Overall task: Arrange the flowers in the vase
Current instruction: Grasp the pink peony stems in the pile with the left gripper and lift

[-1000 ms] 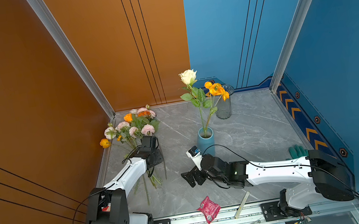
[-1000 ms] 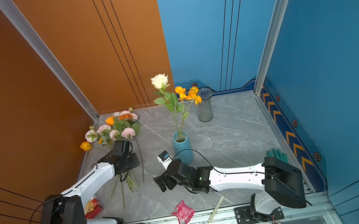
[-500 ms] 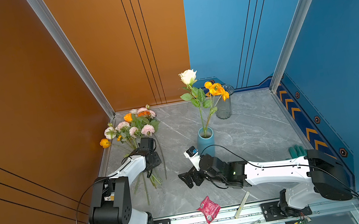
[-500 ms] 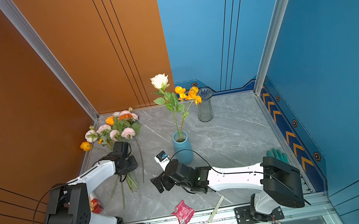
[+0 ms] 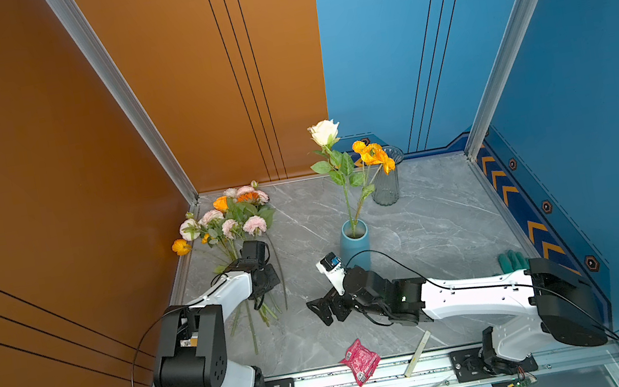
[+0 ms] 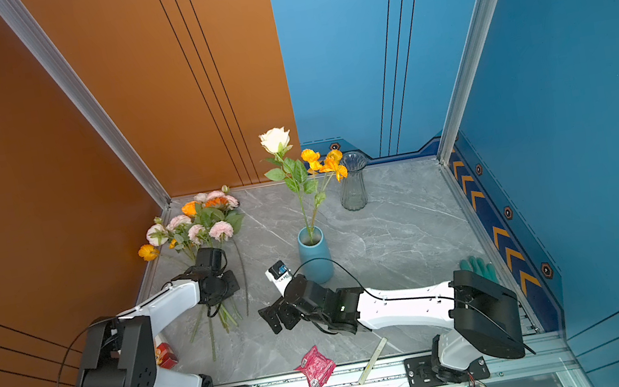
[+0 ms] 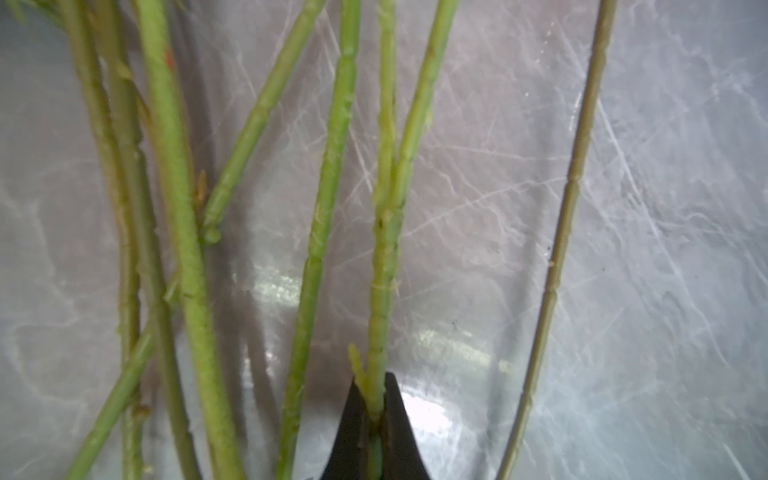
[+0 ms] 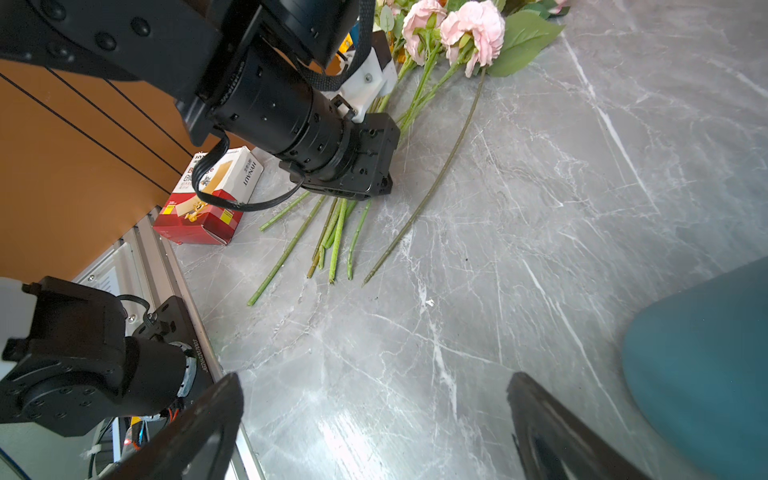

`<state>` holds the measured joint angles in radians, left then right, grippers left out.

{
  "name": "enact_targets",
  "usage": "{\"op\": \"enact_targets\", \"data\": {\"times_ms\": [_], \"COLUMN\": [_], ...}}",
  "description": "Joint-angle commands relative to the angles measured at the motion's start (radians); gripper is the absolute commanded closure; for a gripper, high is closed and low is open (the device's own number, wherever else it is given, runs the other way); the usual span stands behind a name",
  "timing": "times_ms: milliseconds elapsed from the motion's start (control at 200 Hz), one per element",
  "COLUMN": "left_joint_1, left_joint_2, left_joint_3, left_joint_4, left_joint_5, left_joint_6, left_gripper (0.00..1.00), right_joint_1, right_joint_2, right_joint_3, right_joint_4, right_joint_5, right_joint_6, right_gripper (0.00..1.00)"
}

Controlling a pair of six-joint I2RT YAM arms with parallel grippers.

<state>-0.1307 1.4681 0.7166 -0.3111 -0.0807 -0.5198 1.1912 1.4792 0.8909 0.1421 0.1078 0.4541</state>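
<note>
— Where are the flowers (image 5: 226, 220)?
— Most lie bunched on the table (image 5: 432, 234) by the orange wall (image 5: 45, 181), blooms toward the far corner. A rose (image 5: 325, 133) and an orange sprig (image 5: 373, 155) stand in the blue vase (image 5: 354, 244).
— Your left gripper?
— My left gripper (image 7: 376, 419) is down among the stalks, its fingers (image 7: 353, 419) pinched tight on one green stem (image 7: 384, 270); the others lie loose on either side.
— And the right?
— My right gripper (image 8: 374, 415) hovers low near the blue vase, fingers (image 8: 208, 415) spread wide, empty.
</note>
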Motion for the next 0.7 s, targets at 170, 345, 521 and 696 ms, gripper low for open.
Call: {"op": "enact_targets", "data": {"times_ms": [170, 345, 521, 696], "left_joint_1": [0.055, 0.124, 0.146, 0.173], "left_joint_2": [-0.234, -0.322, -0.38, -0.43], "left_joint_3": [0.005, -0.009, -0.012, -0.04], "left_joint_4": [-0.065, 0.031, 0.179, 0.386], "left_joint_5": [0.176, 0.464, 0.667, 0.793], "left_joint_6": [-0.02, -0.065, -0.145, -0.309], "left_gripper": [1.0, 1.0, 1.0, 1.0], "right_joint_1": [-0.003, -0.004, -0.004, -0.004], "right_joint_2": [0.019, 0.031, 0.033, 0.027], "right_joint_3": [0.032, 0.042, 0.044, 0.045], "right_joint_4": [-0.003, 0.005, 0.008, 0.007], "right_joint_5": [-0.007, -0.013, -0.017, -0.018], "right_joint_6": [0.017, 0.017, 0.017, 0.014], "right_gripper": [0.0, 0.0, 0.0, 0.0]}}
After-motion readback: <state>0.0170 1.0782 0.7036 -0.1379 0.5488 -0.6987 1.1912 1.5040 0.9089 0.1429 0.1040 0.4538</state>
